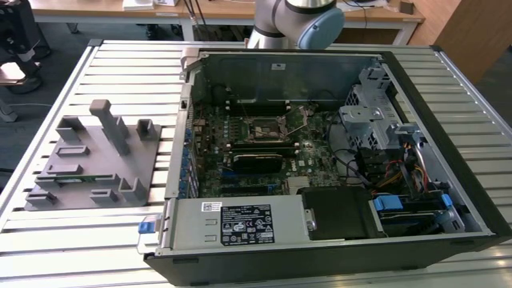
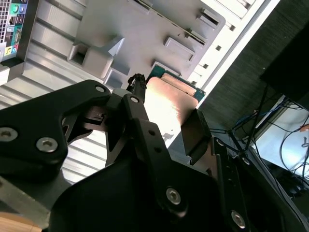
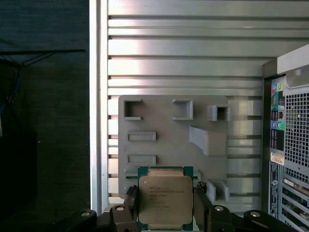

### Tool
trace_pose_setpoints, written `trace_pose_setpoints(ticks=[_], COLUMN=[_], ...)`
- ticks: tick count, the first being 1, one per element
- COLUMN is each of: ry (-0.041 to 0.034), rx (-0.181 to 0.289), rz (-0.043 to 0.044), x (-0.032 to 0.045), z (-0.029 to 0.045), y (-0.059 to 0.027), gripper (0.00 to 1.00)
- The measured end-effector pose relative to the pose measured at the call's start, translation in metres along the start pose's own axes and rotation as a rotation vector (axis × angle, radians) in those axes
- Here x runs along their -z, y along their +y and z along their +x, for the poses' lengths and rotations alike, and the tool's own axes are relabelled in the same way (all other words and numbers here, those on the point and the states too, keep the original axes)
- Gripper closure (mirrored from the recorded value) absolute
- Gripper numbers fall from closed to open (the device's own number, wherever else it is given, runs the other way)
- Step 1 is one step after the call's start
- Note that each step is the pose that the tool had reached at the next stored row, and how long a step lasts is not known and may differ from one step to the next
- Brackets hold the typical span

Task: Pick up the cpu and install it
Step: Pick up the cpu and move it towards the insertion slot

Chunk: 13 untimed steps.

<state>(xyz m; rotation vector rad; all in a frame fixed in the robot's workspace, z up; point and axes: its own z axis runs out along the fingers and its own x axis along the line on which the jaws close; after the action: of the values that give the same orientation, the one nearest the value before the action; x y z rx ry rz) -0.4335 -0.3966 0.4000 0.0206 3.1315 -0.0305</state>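
The cpu (image 3: 165, 200) is clamped by the tool (image 3: 165, 195), with one finger pressed on each of two opposite edges, as is seen in both wrist views. Its metal top is turned toward the first wrist camera. Behind it the grey holder (image 3: 164, 133) is seen. In the exterior view that holder lies on the slatted surface (image 1: 120, 66), at nine o'clock of the open computer case (image 1: 460, 180).

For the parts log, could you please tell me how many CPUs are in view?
1. The cpu is held between the fingers, above the grey tray. Others may be hidden inside the case.
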Motion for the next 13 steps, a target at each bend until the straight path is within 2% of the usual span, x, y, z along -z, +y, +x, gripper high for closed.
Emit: trace_pose_setpoints(ticks=[6, 13], ry=[0.0, -0.0001], rx=[0.0, 0.0], rz=[0.0001, 0.0], x=[0.0, -0.0002], z=[-0.0055, -0.0168], y=[0.0, 0.0002], gripper=[0.46, 0.46])
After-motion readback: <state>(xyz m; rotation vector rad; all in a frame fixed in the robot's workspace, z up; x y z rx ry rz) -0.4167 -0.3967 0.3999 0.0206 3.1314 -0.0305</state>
